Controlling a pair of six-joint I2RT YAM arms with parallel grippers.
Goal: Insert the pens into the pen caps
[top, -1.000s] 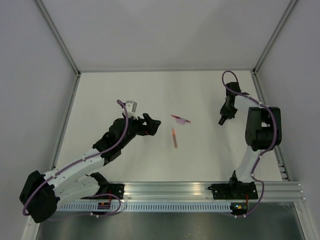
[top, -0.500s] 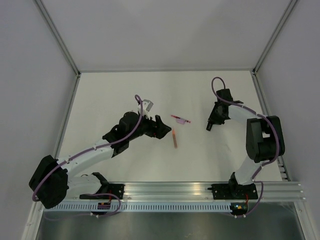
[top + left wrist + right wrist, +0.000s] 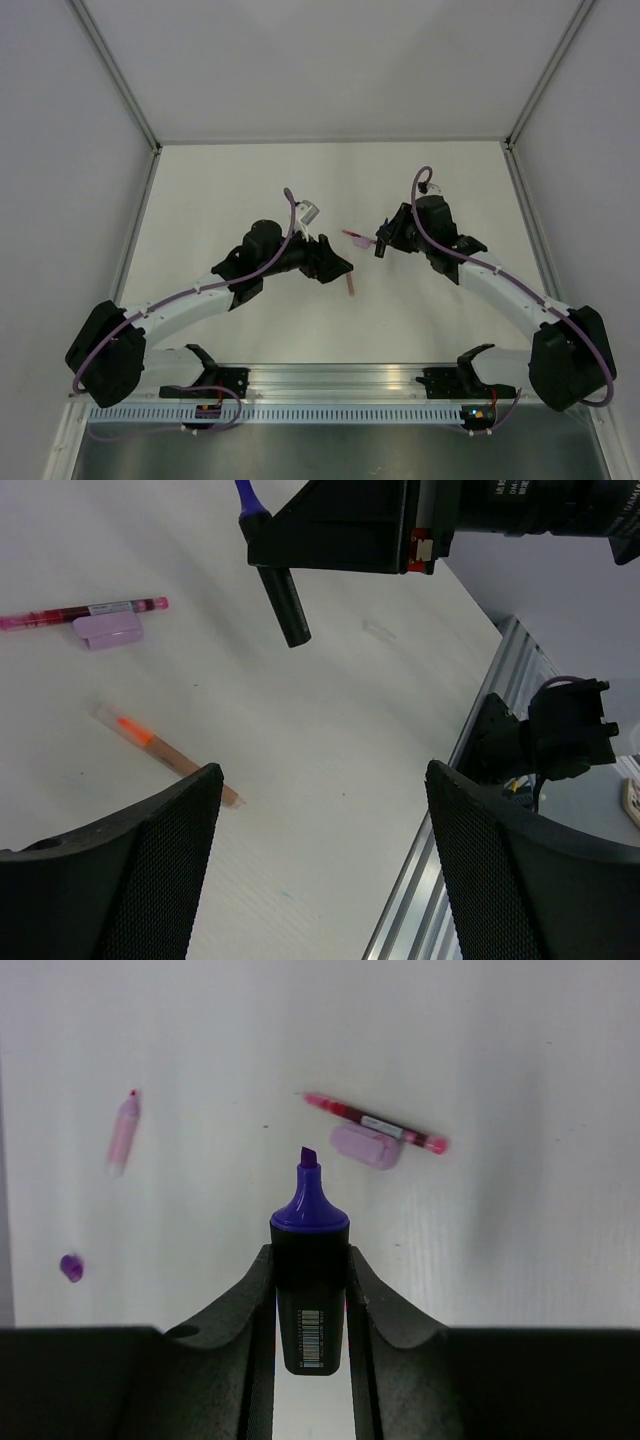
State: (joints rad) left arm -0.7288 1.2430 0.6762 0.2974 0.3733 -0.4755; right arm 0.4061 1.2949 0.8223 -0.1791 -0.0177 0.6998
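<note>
My right gripper (image 3: 309, 1290) is shut on a black-bodied pen (image 3: 308, 1280) whose purple tip (image 3: 309, 1160) points forward. It hovers just right of a pink pen (image 3: 356, 237) lying against a lilac cap (image 3: 365, 1146). In the right wrist view a small purple pen cap (image 3: 71, 1267) rests on the table at the far left, near a thin pale pen (image 3: 122, 1135). An orange pen (image 3: 165, 755) lies beside my left gripper (image 3: 320, 850), which is open with nothing between its fingers. The left wrist view also shows the held black pen (image 3: 285, 605), the pink pen (image 3: 85, 612) and the lilac cap (image 3: 108, 631).
The white table (image 3: 220, 200) is walled on the left, right and back. An aluminium rail (image 3: 400, 385) runs along the near edge and carries both arm bases. Purple cables loop over both arms.
Both arms have swung in toward the table's middle. The right gripper carried the black pen left to the pink pen. The left gripper moved right, over the orange pen.
</note>
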